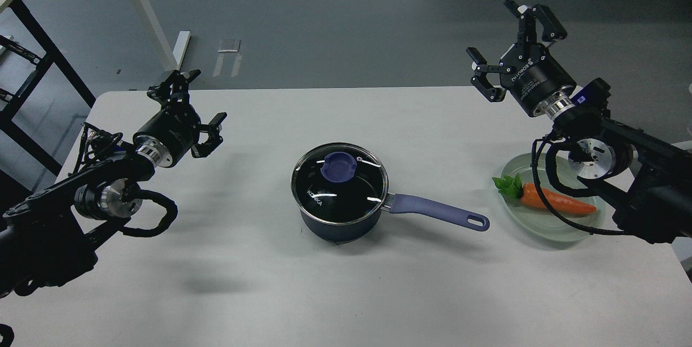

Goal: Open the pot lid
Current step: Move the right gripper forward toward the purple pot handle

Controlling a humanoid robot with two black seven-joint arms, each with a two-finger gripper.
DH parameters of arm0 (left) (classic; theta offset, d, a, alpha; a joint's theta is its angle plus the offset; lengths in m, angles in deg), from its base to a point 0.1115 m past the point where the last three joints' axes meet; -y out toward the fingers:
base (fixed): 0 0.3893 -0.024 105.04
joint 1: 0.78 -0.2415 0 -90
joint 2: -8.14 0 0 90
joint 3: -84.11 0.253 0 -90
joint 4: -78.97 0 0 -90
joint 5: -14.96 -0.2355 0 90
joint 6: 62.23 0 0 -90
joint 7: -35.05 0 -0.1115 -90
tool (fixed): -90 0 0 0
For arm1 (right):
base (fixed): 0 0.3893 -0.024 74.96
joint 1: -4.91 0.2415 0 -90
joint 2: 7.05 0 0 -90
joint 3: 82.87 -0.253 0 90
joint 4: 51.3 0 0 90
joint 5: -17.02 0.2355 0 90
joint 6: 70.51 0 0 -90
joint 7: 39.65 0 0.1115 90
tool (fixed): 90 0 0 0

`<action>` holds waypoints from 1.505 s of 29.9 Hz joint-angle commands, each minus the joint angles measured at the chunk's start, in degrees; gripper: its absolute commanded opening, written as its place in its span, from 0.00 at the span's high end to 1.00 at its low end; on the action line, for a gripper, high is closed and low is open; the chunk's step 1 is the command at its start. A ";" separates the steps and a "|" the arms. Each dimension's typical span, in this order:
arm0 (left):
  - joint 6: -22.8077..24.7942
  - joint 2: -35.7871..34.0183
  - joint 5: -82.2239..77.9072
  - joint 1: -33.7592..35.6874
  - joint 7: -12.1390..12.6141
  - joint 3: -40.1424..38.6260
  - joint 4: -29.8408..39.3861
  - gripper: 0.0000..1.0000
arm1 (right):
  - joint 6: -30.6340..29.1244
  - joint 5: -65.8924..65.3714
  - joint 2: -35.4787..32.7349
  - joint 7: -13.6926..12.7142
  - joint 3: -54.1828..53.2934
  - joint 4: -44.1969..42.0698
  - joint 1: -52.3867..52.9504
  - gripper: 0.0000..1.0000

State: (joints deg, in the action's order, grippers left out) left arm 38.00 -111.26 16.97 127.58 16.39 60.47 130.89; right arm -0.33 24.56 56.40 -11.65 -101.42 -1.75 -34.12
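Observation:
The pot (332, 225), a small dark-blue saucepan, stands in the middle of the white table (346, 293). Its long lavender handle (438, 212) points right. The lid (339, 182), clear glass with a steel rim and white "KONKA" lettering, rests flat on the pot, its purple-blue knob (339, 166) on top. My left gripper (197, 104) hovers open, well to the left of the pot, with nothing between its fingers. My right gripper (505, 47) is raised at the far right, open and empty, far from the lid.
A shallow pale-green plate with an orange carrot (551, 200) sits at the right, under my right arm and its cables. A black rack (32, 71) stands off the table's left side. Grey floor lies beyond the far edge.

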 commanded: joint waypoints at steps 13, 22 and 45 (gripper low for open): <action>0.40 1.37 -0.69 0.58 -0.67 5.35 -0.33 0.00 | -0.04 -1.02 -1.13 0.00 1.49 0.20 2.02 0.00; 4.71 -0.65 -0.87 1.46 -1.91 5.53 -0.68 0.00 | -0.57 -18.15 -12.64 0.00 4.13 10.38 10.89 0.00; 3.13 -1.18 -2.98 3.83 -2.17 5.62 0.02 0.00 | 0.83 -95.31 -18.55 0.00 28.03 35.97 33.93 0.00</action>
State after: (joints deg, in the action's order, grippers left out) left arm 41.46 -112.54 13.99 131.36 14.18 66.07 130.85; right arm -0.41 -62.30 36.89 -11.64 -75.82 33.05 -1.85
